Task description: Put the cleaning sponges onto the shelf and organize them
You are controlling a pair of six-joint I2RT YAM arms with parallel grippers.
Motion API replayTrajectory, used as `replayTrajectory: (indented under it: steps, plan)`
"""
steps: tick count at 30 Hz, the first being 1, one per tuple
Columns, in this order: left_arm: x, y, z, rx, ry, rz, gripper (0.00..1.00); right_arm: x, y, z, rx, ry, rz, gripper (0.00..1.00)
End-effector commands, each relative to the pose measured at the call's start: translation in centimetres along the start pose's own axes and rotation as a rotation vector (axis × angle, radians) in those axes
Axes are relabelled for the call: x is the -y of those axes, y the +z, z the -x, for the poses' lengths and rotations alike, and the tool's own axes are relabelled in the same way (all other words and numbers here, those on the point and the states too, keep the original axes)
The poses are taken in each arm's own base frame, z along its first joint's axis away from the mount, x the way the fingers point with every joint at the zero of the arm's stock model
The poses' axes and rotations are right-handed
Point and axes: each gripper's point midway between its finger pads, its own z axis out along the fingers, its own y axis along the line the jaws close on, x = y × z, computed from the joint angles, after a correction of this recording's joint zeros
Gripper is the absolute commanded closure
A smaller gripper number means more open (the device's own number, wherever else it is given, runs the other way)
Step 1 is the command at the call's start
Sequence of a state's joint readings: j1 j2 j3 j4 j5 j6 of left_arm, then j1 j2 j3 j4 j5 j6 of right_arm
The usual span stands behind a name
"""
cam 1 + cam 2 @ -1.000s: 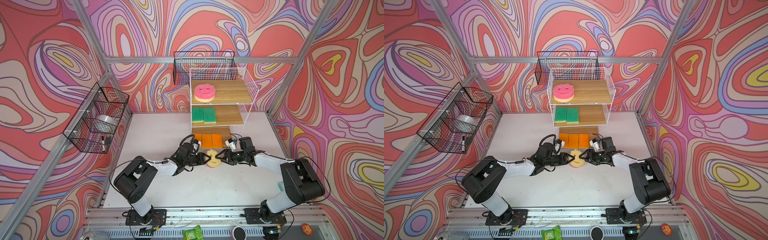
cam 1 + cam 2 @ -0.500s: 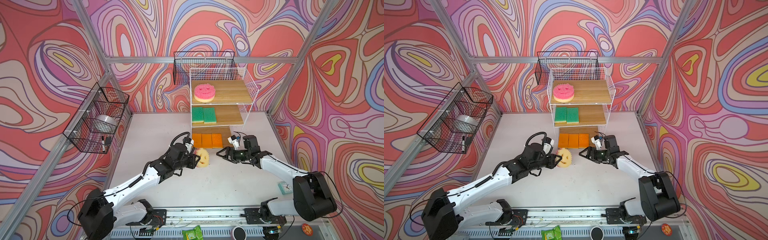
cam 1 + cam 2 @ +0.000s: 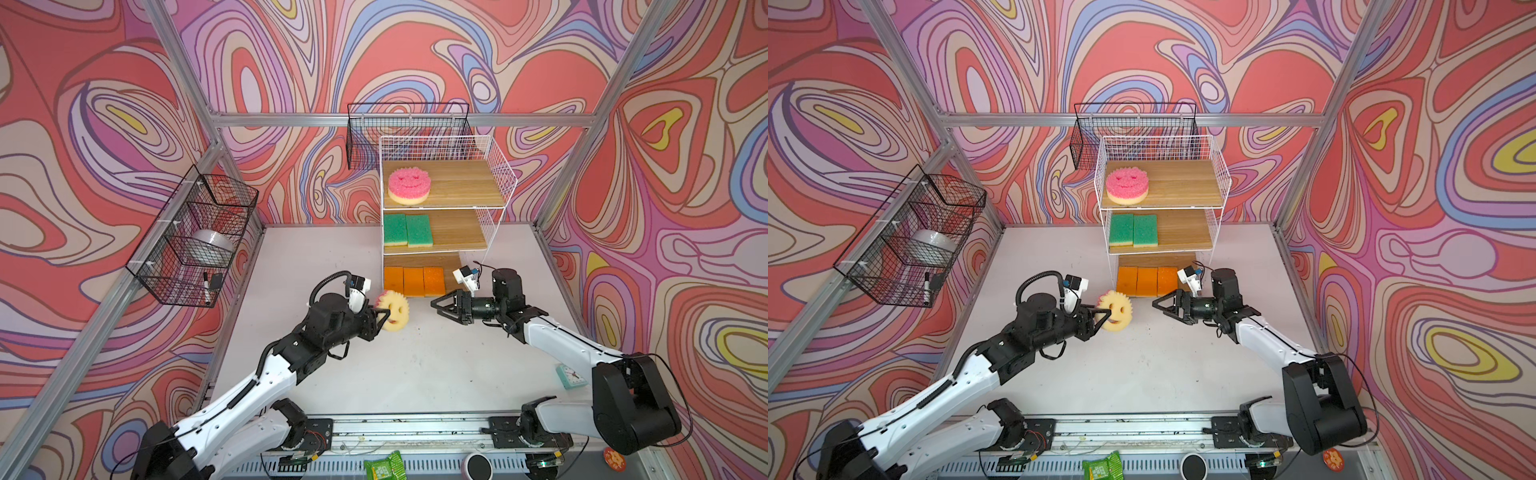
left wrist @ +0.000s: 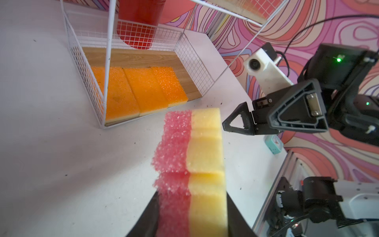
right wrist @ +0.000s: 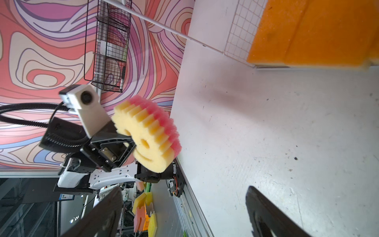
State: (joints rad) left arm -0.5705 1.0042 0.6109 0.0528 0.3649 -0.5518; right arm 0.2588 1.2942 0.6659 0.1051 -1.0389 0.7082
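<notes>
The left jaws pinch the yellow-faced smiley sponge [image 3: 395, 309] on edge above the counter [image 3: 415, 374]. Behind, the shelf [image 3: 469, 183] carries a pink smiley sponge [image 3: 408, 185] on top, two green sponges [image 3: 407, 230] midway and three orange sponges [image 3: 413, 280] lowest. The right jaws gape wide, empty, near the held sponge.

Right gripper [image 3: 440, 309] has released the smiley sponge [image 3: 397, 311] and withdrawn; left gripper [image 3: 384, 318] alone carries it leftward.

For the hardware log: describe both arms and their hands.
The left arm and right arm have white shells and black joints. The left hand and right hand are black, with triangular fingers, each with a white camera block. A black ribbed hose loops over the left wrist.
</notes>
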Motion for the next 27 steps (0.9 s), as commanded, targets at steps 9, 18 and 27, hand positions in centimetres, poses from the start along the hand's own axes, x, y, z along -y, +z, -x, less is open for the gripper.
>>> replayTrajectory:
  steps: [9, 18, 27]
  plan:
    - [0.0, -1.7, -1.5, -0.115, 0.296, 0.266, 0.63, 1.6, -0.4, 1.9, 0.105, -0.035, -0.133, 0.02]
    - [-2.6, -1.6, -3.0, -0.196, 0.600, 0.643, 0.65, 6.3, -3.6, 2.5, 0.219, 0.045, -0.493, 0.03]
    - [-0.9, 3.4, -6.5, -0.358, 0.883, 0.793, 0.65, 8.4, -6.0, 2.4, 0.254, 0.083, -0.665, 0.02]
